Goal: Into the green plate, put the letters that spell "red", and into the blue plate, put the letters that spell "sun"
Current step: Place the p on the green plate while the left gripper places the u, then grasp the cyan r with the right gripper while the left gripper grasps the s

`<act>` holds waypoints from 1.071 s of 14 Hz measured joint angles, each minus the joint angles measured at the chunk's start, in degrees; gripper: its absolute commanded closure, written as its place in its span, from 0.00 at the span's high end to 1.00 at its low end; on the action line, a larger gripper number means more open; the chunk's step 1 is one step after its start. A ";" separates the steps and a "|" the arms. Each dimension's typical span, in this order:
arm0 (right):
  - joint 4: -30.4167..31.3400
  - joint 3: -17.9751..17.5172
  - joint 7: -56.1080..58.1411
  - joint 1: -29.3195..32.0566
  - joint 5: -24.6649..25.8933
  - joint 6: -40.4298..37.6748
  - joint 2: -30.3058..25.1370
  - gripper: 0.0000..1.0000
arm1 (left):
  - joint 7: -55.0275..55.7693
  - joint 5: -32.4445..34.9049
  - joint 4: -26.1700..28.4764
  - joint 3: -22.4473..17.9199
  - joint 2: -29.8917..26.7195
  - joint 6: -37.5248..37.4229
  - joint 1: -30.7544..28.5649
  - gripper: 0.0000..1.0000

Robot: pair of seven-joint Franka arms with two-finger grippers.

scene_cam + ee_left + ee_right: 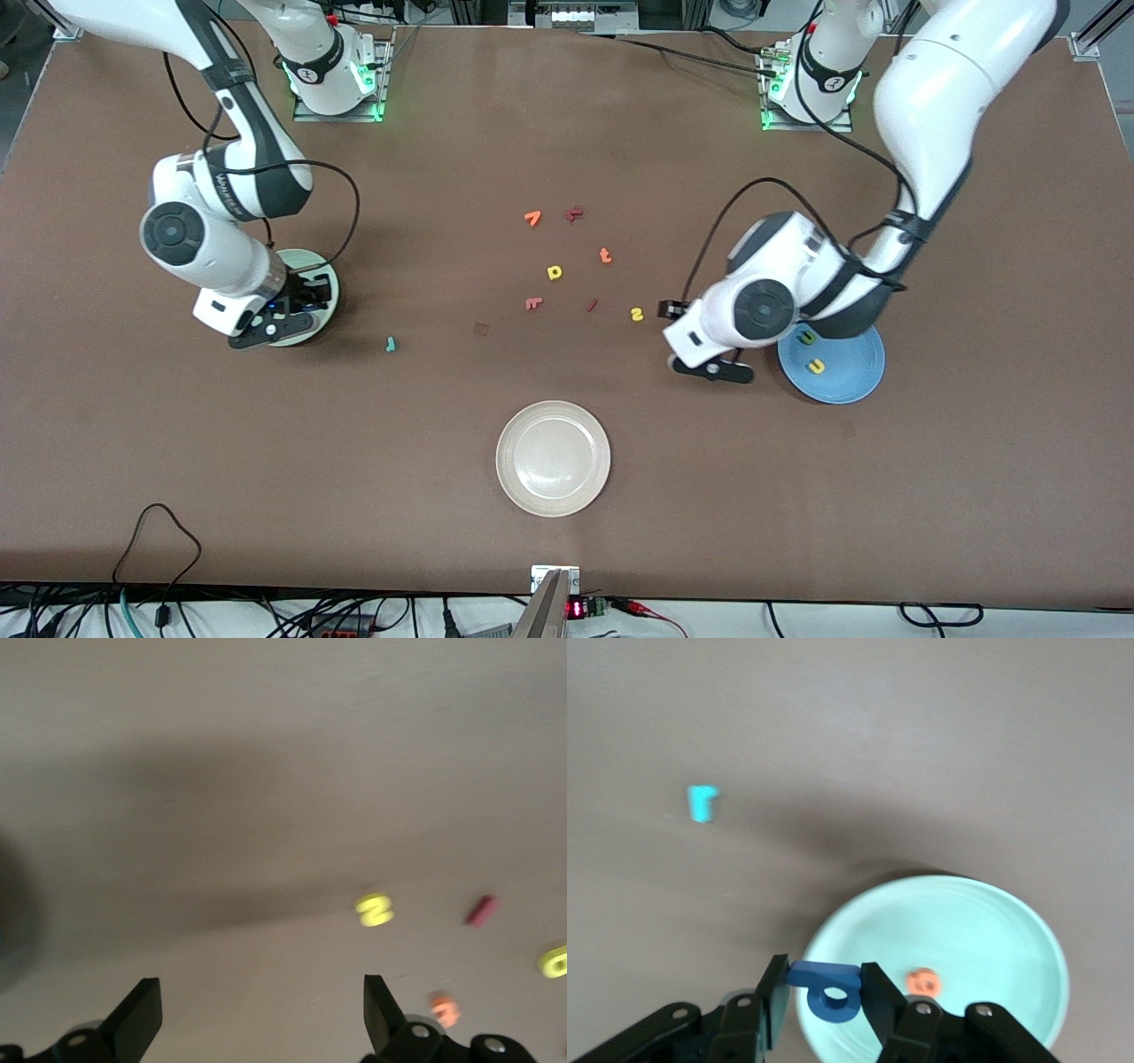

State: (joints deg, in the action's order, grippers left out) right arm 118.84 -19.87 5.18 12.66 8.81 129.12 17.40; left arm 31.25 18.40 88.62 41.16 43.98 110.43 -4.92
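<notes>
My right gripper hangs over the edge of the green plate, shut on the blue "d". The orange "e" lies in the green plate. On the table beside that plate, toward the left arm's end, lies the teal "r", which also shows as the teal "r" in the right wrist view. My left gripper is open and empty over bare table beside the blue plate. That plate holds the green "n" and yellow "u". The yellow "s" lies on the table, and the yellow "s" lies ahead of my left gripper.
A cream-white plate sits nearest the front camera. Loose letters lie mid-table: an orange "t", a yellow d/p letter, an orange piece, and dark red pieces.
</notes>
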 measured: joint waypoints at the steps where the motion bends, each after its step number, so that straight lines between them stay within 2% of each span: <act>1: 0.25 0.14 1.47 1.83 0.00 0.01 0.65 0.30 | 1.74 0.00 1.46 -0.07 0.27 3.10 0.97 1.00; 2: 0.50 0.24 2.40 3.30 0.00 0.15 1.72 0.37 | 4.41 0.00 2.71 -0.24 0.79 5.93 2.00 1.00; 3: 0.73 0.26 2.79 4.32 0.00 0.84 3.15 0.50 | 7.51 0.01 3.59 -0.76 1.29 7.70 3.31 1.00; 4: 0.92 0.27 2.89 4.75 0.00 2.02 4.56 0.74 | 9.60 0.02 4.05 -1.30 1.62 8.48 4.42 1.00; 5: 1.03 0.25 2.90 4.83 0.02 3.16 5.68 0.87 | 10.74 0.02 4.52 -1.70 1.77 9.14 5.11 0.96; 6: 1.05 0.19 2.90 4.80 0.02 3.95 6.56 1.00 | 11.40 0.03 5.21 -2.24 1.86 10.71 5.63 0.85; 8: 1.03 0.09 2.90 4.77 0.02 4.59 6.95 1.00 | 11.55 1.14 7.43 -3.64 2.06 15.25 6.05 0.76; 10: 0.71 0.00 2.90 4.77 0.07 4.69 5.98 1.00 | 12.14 4.02 8.82 -4.43 2.57 17.18 6.17 0.74; 14: 0.19 -0.97 2.17 4.09 -0.30 4.62 1.10 1.00 | 13.63 4.69 9.11 -4.89 3.54 17.90 7.13 0.69; 15: 0.20 -1.42 0.52 3.06 -0.56 4.73 0.41 1.00 | 13.98 4.70 9.11 -4.89 3.71 17.94 7.44 0.63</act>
State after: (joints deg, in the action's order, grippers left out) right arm 119.04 -21.30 5.70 15.72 8.24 133.85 17.81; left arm 45.23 23.11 97.74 36.27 47.70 128.37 2.52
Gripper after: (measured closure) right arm 0.000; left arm 0.300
